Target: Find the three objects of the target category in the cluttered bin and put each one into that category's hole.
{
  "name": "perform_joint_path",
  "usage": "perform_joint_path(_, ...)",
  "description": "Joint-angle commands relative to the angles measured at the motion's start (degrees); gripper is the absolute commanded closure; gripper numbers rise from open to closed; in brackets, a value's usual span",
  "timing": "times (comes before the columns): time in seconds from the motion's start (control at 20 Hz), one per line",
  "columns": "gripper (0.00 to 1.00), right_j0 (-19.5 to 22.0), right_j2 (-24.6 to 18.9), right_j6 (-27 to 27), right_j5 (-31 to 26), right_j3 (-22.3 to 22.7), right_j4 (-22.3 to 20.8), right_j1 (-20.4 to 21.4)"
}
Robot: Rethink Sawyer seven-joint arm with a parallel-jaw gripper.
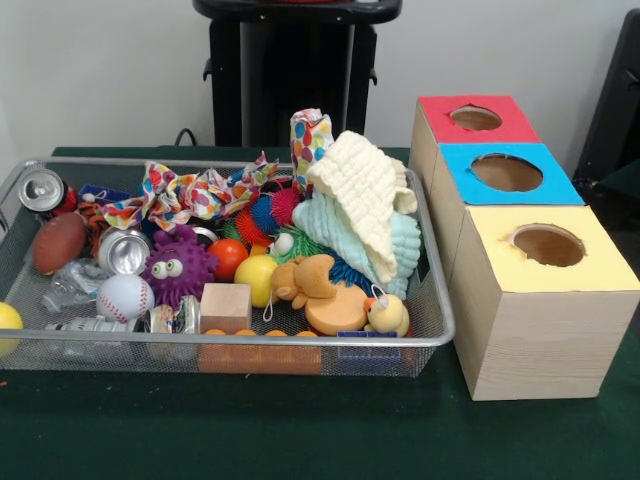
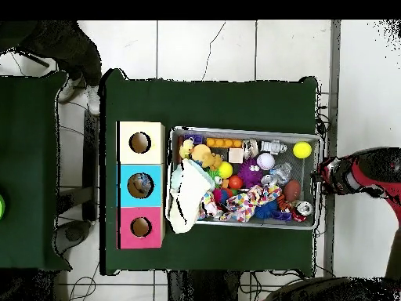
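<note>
A wire mesh bin [image 1: 230,340] [image 2: 247,131] holds a jumble of things: a purple spiky toy with eyes [image 1: 177,265], a baseball [image 1: 125,297], a small football [image 1: 58,243], crushed cans [image 1: 125,250], a yellow ball [image 1: 256,280], a wooden block [image 1: 225,307], a rubber duck [image 1: 385,315], a cream cloth [image 1: 365,195] and a dotted colourful cloth [image 1: 190,195]. Beside the bin stand three boxes with round holes, topped red [image 1: 440,125], blue [image 1: 460,180] and yellow [image 1: 500,260]. The red arm's end [image 2: 333,174] hovers just outside the bin's short side, seen only in the overhead view.
The bin and boxes sit on a green table [image 1: 300,430]. A second green table [image 2: 27,172] lies beyond the boxes. A person's leg and shoe [image 2: 78,86] show near the table's corner. Another yellow ball [image 2: 301,149] lies in the bin corner nearest the arm.
</note>
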State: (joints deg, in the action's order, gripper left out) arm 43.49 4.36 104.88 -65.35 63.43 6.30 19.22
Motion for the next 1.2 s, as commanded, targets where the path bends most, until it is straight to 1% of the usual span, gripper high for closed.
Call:
perform_joint_path(0.05,1.00,-0.11,-6.32,5.25,3.75,9.48,3.48,-2.15)
perform_joint_path(0.65,1.00,0.14,-7.30,5.14,7.23,12.11,6.58,-3.29)
perform_joint_path(0.85,1.00,0.28,-7.91,4.16,7.44,10.08,6.60,-5.05)
perform_joint_path(1.0,1.00,0.37,-8.24,2.01,7.18,5.29,5.23,-7.52)
perform_joint_path(1.2,1.00,0.81,-8.72,1.41,8.15,4.39,5.19,-8.32)
